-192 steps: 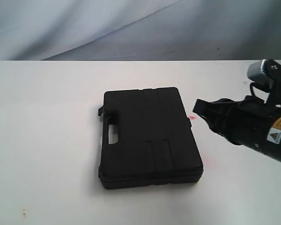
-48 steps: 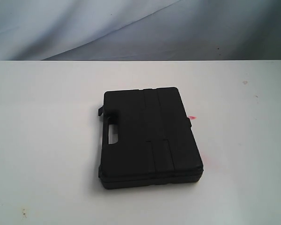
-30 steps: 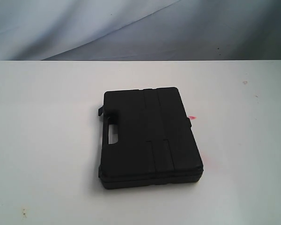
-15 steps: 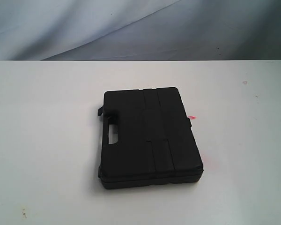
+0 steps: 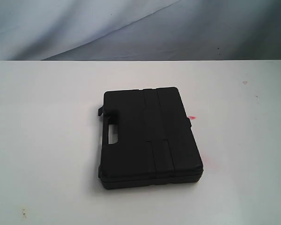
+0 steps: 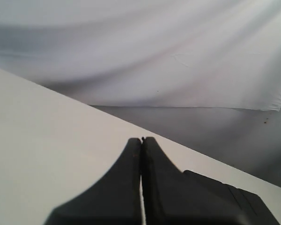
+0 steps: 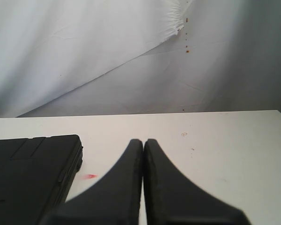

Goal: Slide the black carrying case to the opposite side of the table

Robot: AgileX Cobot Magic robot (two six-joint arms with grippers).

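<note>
The flat, rectangular matte black plastic case [image 5: 150,138] lies at frame centre on the wide white surface [image 5: 47,140], with the left end effector [image 6: 141,139] and right end effector [image 7: 143,140] closed, empty and clear of it; the pending approach likely requires pressing one against its edge.

Lab-style test setup — plain white table [image 5: 42,140], wrinkled pale cloth backdrop [image 5: 84,28] hung behind it.
</note>
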